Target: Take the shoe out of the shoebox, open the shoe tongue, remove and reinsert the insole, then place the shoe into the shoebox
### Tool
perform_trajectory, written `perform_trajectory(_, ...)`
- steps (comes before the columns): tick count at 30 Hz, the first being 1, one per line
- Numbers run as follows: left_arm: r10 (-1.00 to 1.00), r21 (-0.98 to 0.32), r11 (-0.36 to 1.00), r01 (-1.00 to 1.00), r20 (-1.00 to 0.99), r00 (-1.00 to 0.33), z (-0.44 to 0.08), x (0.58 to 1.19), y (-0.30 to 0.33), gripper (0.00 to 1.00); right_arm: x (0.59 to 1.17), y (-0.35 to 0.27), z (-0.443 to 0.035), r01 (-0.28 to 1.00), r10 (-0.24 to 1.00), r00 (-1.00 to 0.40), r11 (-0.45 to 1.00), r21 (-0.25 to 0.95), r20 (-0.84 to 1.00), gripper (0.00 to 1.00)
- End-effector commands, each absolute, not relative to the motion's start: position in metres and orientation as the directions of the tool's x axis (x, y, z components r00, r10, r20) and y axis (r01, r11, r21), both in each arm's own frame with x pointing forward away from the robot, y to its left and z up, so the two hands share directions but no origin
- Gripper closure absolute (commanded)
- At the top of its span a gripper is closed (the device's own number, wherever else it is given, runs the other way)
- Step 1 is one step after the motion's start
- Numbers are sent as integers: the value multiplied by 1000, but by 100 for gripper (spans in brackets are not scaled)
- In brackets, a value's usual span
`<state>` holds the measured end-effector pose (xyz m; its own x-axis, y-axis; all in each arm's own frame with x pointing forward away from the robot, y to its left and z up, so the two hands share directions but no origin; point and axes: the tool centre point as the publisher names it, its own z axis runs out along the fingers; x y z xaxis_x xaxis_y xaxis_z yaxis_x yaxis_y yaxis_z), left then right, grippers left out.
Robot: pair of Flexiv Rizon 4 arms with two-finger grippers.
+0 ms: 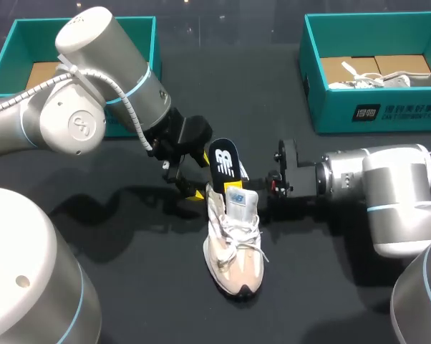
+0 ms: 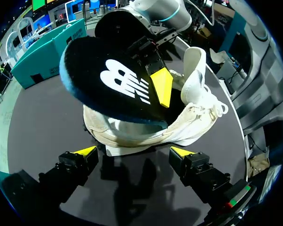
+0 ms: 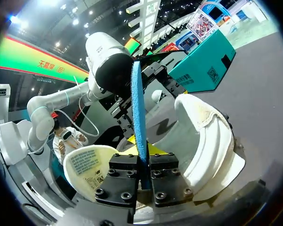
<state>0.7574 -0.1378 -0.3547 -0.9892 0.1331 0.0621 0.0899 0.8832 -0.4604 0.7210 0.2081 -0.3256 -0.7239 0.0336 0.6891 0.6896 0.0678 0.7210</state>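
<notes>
Right arm, low from the right: right gripper [image 3: 142,160] clamped on upright black insole [image 1: 223,162] above the shoe [image 1: 234,247] heel. Left gripper [image 2: 133,152]: fingers spread, beside the heel. Shoe mid-table, shoebox [image 1: 373,111] well apart.

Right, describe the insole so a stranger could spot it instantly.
In the middle of the dark table lies a pale sneaker. The insole sticks up from its heel end, pinched by the right gripper. It alone is black with a white logo.

table [image 1: 308,287]: black | teal box [image 1: 373,107]: far right corner | white shoe [image 1: 387,80]: lying inside it on cardboard [image 1: 409,64]
</notes>
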Motion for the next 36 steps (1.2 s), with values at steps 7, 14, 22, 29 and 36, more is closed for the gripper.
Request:
perform_trajectory(7, 134, -461, 883, 91, 63, -989, -355, 758, -138, 0, 731, 208, -305, 612, 24, -791, 23, 791, 611, 64)
perform_trajectory(14, 134, -461, 883, 91, 63, -989, -355, 758, -138, 0, 740, 211, -295, 579, 7, -816, 13, 816, 578, 66)
perform_trajectory(22, 134, -461, 883, 91, 63, -989, -355, 758, -138, 0, 751, 212, -292, 571, 6, -821, -21, 821, 571, 73)
perform_trajectory(29, 134, -461, 883, 91, 63, -989, -355, 758, -138, 0, 747, 209, -306, 607, 22, -794, -24, 794, 608, 100)
perform_trajectory(36, 134, -461, 883, 91, 63, -989, -355, 758, -138, 0, 729, 203, -323, 659, 45, -750, -26, 752, 659, 100)
